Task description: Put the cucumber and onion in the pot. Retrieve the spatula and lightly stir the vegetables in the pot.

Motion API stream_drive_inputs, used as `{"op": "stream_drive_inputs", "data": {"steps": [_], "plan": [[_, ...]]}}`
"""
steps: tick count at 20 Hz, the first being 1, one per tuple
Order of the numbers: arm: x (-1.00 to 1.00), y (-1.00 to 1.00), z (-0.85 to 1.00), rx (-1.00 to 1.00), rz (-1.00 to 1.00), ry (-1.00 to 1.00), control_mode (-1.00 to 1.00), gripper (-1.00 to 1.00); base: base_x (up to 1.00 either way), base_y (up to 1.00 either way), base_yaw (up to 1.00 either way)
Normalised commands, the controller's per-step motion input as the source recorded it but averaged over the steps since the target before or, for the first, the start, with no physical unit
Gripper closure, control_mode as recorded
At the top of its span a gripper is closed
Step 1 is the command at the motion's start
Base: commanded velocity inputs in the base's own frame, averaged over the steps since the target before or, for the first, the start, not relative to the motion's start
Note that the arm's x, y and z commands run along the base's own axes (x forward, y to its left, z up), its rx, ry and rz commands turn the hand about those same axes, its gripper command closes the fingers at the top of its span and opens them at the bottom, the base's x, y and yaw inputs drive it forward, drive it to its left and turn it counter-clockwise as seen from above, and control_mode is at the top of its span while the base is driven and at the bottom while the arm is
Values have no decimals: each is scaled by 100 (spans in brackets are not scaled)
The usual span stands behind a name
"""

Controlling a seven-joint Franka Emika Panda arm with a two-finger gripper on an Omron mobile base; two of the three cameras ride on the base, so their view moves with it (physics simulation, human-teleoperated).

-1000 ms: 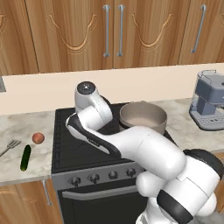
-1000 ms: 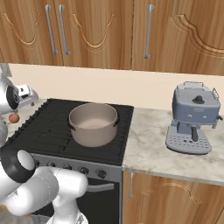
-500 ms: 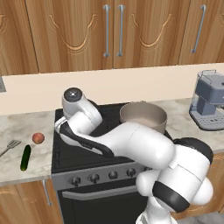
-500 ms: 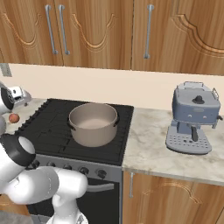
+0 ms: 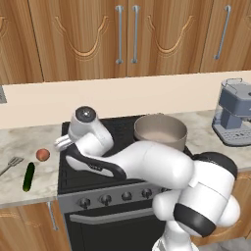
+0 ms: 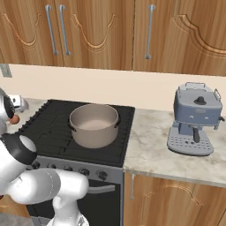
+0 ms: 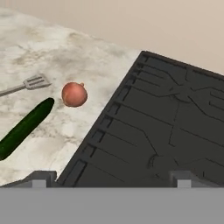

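Note:
On the marble counter left of the stove lie the dark green cucumber (image 5: 29, 176) (image 7: 24, 127), the small reddish onion (image 5: 42, 155) (image 7: 74, 94) (image 6: 14, 119) and the silvery spatula (image 5: 12, 163) (image 7: 33, 82). The beige pot (image 5: 161, 131) (image 6: 94, 125) stands on the stove's back right burner, with nothing visible inside. My gripper (image 5: 62, 143) (image 7: 110, 178) hangs open over the stove's left edge, right of the onion and apart from it. Its fingertips (image 7: 39, 177) stand wide with nothing between them.
The black stove (image 5: 93, 171) (image 7: 166, 122) (image 6: 48, 128) sits between two counter stretches. A grey coffee machine (image 5: 234, 120) (image 6: 196, 118) stands on the right counter. Wooden cabinets (image 5: 122, 34) hang above the backsplash. My arm arcs low across the stove's front.
My arm has swung left, carrying the hand from above the stove's left part to its left edge near the onion. The jaws stayed open. The vegetables, spatula and pot have not moved.

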Motion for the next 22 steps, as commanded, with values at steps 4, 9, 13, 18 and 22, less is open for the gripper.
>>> {"op": "stream_drive_inputs", "data": {"steps": [4,9,13,18,22], "plan": [[0,0,-31,40,-2,0,-100,-100,0,0,0],[3,6,13,11,0,24,-100,-100,0,0,0],[5,6,7,-11,0,35,-100,-100,0,0,0],[6,17,0,-23,0,38,-100,-100,0,0,0],[2,13,-16,-9,0,7,-100,-100,0,0,0]]}}
